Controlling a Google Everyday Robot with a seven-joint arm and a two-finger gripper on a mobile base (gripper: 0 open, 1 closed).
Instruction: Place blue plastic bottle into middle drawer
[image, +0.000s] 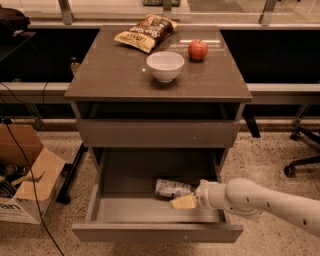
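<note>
The blue plastic bottle (172, 188) lies on its side inside the open middle drawer (150, 209), towards the right of its bare grey floor. My gripper (186, 199) reaches into the drawer from the right on a white arm (260, 200). It sits at the bottle's right end, touching or almost touching it. The drawer is pulled far out below the flat grey drawer front (157, 133).
On the cabinet top (105, 80) stand a white bowl (165, 65), a red apple (198, 49) and a chip bag (145, 32). A cardboard box (25, 175) and cables lie on the floor at the left. An office chair base (302, 160) is at the right.
</note>
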